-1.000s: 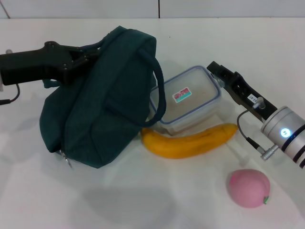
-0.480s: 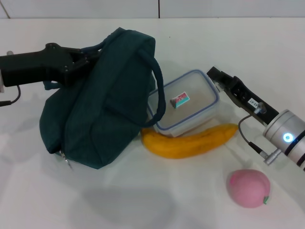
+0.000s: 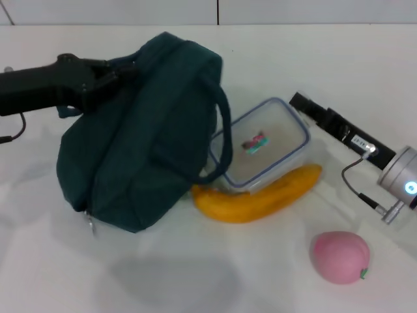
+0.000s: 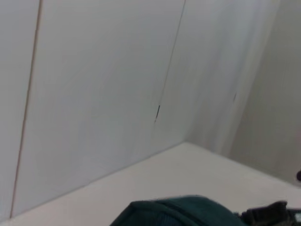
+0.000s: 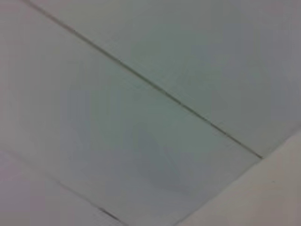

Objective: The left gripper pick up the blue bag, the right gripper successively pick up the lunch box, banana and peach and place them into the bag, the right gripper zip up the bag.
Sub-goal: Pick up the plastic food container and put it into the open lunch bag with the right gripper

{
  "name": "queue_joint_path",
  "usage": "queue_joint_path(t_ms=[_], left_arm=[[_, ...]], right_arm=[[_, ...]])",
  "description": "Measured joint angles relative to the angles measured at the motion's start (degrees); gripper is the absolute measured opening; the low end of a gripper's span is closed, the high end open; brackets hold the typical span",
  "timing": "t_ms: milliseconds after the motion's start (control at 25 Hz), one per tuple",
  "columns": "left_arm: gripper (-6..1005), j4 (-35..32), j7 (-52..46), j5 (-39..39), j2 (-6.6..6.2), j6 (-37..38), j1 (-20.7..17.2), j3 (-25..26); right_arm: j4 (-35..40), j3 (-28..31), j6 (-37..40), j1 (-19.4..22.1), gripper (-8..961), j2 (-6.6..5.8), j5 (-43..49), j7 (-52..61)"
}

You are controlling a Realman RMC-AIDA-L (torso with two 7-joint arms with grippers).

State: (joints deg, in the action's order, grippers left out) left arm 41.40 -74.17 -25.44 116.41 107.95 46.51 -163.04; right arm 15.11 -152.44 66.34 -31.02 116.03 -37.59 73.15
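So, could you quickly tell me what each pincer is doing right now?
Left pincer: shut on the bag, by its top.
Right pincer: at the lunch box's far edge; shut on it.

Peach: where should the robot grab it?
Probably around its round middle, coming straight down from above. The peach sits alone on the table, apart from the banana, with its small stem low at one side, so fingers fit either side.
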Motion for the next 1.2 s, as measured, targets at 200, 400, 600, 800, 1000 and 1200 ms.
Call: queue_joint_path(t_ms=[200,400,600,800,1000,1200], left_arm=[[36,0.0,-1.4,-3.5,0.57,2.5,0.0,0.0],[34,-0.3,-0.3,-6.4,2.55,-1.5,-0.4,0.0],[34,-3.7,2.3,-10.1,3.06,-3.7,-1.5,0.1],[34,-6.6,6.0,-14.6,3.07,-5.0,-3.2,0.1],[34,-8.4,8.3,-15.7,3.14,-6.8,-3.9,0.1],[35,-9.0,10.1,-15.8,3.17,-7.4,-4.1,0.1]], right_arm=[[-3.3,-0.1,6.8,-1.1,94,-0.21,0.2,-3.6],[-5.9,0.0,11.1,-2.1,95,-0.46,0.2,-7.0],[-8.8,0.1,14.9,-3.6,96,-0.67,0.1,-9.6],[-11.3,2.2,18.9,-5.1,97,-1.0,-0.2,-10.2],[-11.8,5.4,20.9,-7.1,98,-1.95,-0.3,-10.4],[-11.8,8.4,25.2,-10.6,99,-2.58,-0.3,-10.7]])
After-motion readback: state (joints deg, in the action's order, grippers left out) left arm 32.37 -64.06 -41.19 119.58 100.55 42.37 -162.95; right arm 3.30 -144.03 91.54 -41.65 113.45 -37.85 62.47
